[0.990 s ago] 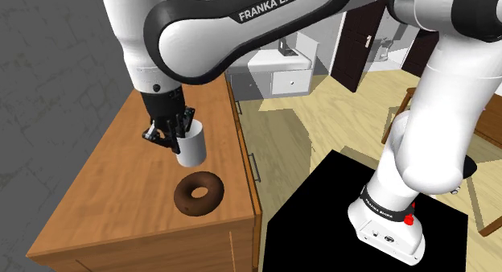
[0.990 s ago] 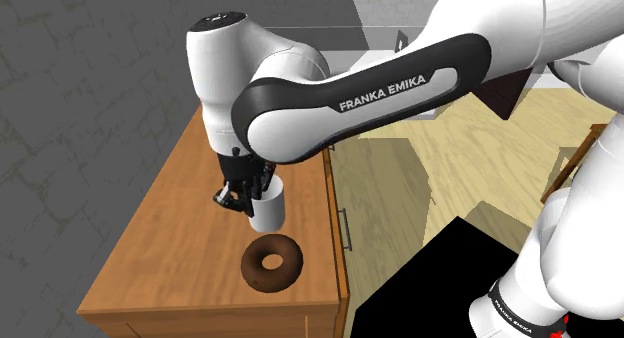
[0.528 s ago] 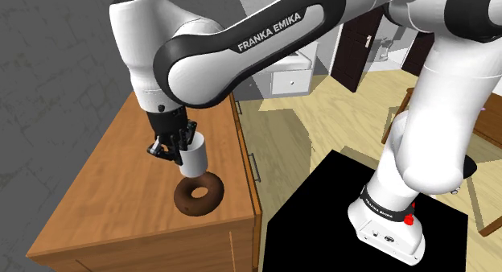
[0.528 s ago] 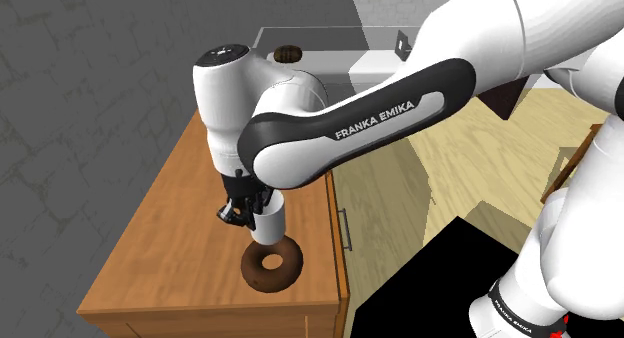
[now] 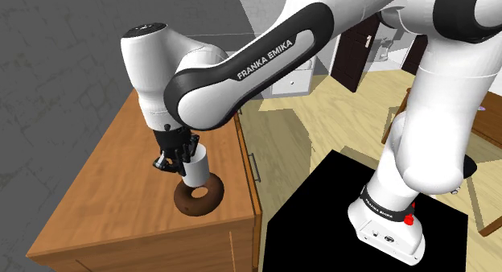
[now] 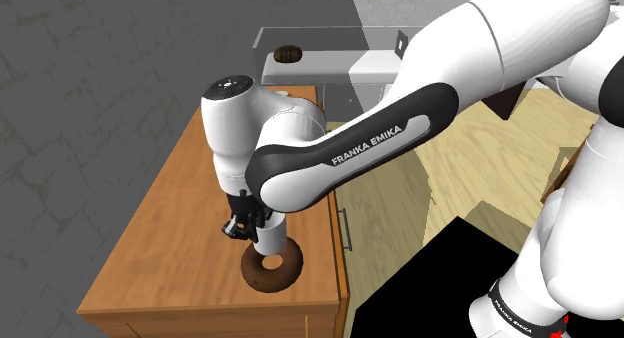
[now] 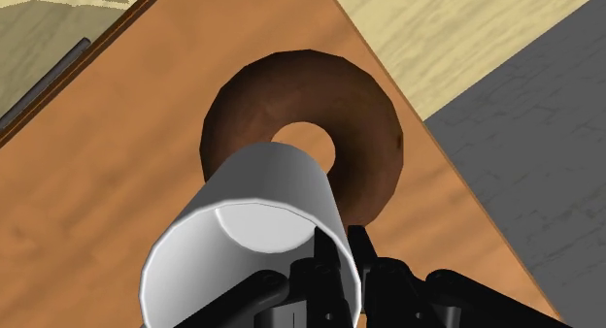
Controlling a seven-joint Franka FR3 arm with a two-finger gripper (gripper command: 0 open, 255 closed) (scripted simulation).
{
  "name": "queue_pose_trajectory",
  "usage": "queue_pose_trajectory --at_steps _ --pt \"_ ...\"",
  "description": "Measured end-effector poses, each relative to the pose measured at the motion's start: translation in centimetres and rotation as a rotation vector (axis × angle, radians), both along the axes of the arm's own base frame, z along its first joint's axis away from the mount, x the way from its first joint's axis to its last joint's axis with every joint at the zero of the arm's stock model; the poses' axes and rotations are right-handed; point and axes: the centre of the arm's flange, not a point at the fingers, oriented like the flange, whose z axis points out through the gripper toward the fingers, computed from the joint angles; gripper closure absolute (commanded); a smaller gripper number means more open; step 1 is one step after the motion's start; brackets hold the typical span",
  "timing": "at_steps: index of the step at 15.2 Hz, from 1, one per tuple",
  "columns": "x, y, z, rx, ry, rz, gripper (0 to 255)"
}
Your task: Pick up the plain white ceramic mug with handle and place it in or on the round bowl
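The white mug (image 7: 254, 227) hangs over the brown ring-shaped bowl (image 7: 374, 108) near the desk's (image 5: 104, 190) front corner, its wall pinched by the claw (image 7: 338, 263). It should be lowered centred on the ring's hole, then released gently, lest it topple.

Everything I see is bright and sharp. Soft, even light falls on the brown wooden counter top (image 5: 88, 198). The plain white round mug (image 7: 272, 180) turns grey down one side. The dark brown ring-shaped bowl (image 7: 369, 103) is lighter on one side. The grey wall (image 5: 56, 53) at the far left looks dim.
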Motion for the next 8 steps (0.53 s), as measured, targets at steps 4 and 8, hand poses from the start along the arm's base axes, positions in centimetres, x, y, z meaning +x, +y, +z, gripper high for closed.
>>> queue_pose_trajectory --at_steps 4,8 --pt "-0.03 0.01 -0.92 0.000 0.000 0.000 255" --pt "-0.05 0.00 -0.99 0.000 0.000 0.000 255"
